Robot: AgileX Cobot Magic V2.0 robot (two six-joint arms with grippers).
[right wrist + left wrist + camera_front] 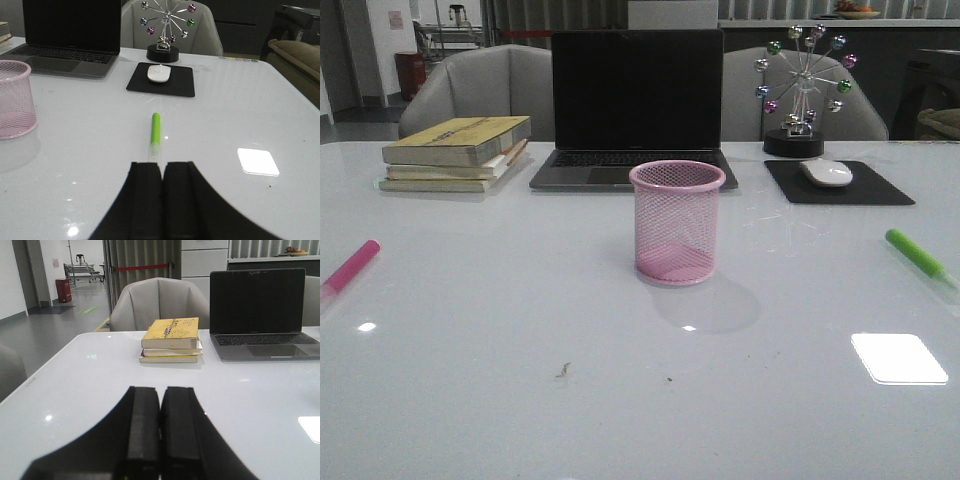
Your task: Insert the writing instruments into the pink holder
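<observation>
The pink mesh holder [677, 221] stands upright and empty at the table's middle; it shows too in the right wrist view as the holder [15, 99]. A magenta marker [350, 267] lies flat near the left edge. A green marker [917, 255] lies near the right edge. In the right wrist view the green marker [156, 129] lies just beyond my right gripper [162, 166], whose fingers are pressed together, empty. My left gripper [160, 391] is shut on nothing, and no marker shows in its view. Neither gripper appears in the front view.
A stack of books [458, 152] sits at the back left, an open laptop [635, 110] behind the holder. At the back right are a mouse [826, 172] on a black pad [837, 183] and a ball ornament [804, 90].
</observation>
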